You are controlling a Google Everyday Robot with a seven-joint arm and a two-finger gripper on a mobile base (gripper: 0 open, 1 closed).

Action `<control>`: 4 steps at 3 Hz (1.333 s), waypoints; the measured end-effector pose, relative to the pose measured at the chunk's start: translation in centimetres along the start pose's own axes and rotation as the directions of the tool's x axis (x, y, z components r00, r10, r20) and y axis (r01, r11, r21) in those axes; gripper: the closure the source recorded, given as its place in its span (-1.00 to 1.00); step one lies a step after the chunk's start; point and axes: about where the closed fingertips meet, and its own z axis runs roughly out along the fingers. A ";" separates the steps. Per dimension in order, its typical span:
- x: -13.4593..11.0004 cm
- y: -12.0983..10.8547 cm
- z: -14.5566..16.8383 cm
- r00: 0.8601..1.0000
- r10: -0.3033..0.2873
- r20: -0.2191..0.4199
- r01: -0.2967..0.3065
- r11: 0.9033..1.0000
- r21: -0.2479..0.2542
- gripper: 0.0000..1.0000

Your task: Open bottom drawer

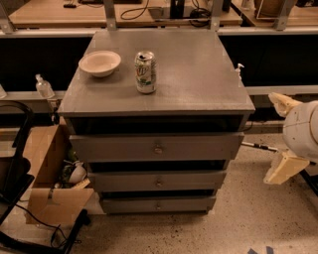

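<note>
The grey cabinet [198, 74] has three drawer fronts. The bottom drawer [129, 205] is the slimmest and narrowest, lowest near the floor, with a small round metal knob [158, 204] at its centre. It sits pushed in. My gripper [279, 136] is at the right edge of the camera view, to the right of the cabinet and level with the top drawer [114, 147]. Its two cream fingers [283, 167] stand apart with nothing between them. It touches no drawer.
A white bowl [100, 62] and a drink can [145, 72] stand on the cabinet top. The middle drawer [124, 181] is above the bottom one. An open cardboard box [47, 173] and black chair parts [15, 173] are on the floor at left. A desk [54, 12] runs behind.
</note>
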 end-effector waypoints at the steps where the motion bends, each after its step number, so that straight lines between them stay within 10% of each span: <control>1: -0.3 -1.8 0.3 1.000 -0.003 0.013 0.002 0.997 0.082 -1.00; 3: -0.5 1.9 4.0 0.999 0.038 0.035 -0.040 0.998 0.039 -1.00; 4: 0.1 10.0 11.8 0.989 0.100 0.109 -0.097 0.995 -0.028 -1.00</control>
